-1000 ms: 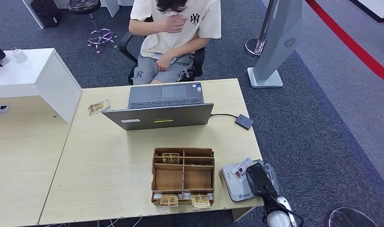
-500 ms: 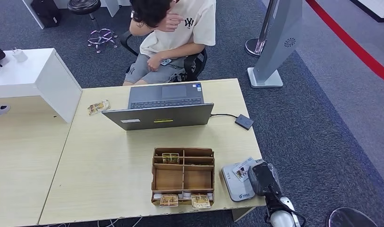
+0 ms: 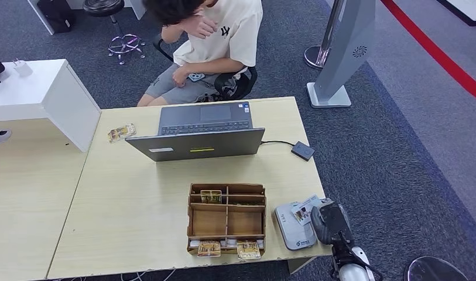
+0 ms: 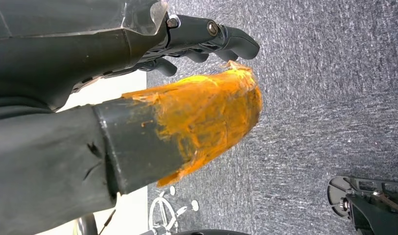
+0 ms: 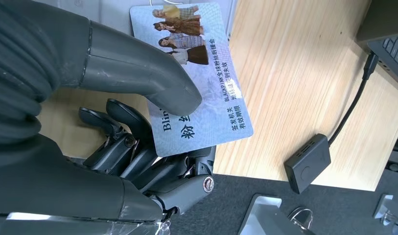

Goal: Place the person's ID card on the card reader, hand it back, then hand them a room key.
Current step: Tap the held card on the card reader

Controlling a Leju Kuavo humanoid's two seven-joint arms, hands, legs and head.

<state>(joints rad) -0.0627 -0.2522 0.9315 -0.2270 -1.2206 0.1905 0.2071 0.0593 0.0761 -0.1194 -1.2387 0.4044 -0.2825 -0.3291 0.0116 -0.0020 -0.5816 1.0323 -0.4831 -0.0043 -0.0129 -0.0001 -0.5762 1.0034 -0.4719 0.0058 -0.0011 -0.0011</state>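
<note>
Pale printed ID card (image 5: 197, 83) pinched in dark right hand (image 3: 328, 221), lower right, above grey reader (image 3: 291, 231); thin pinch could slip.

The right hand (image 5: 138, 147) covers part of the ID card (image 5: 206, 93) — the card's far corners are in view.
</note>
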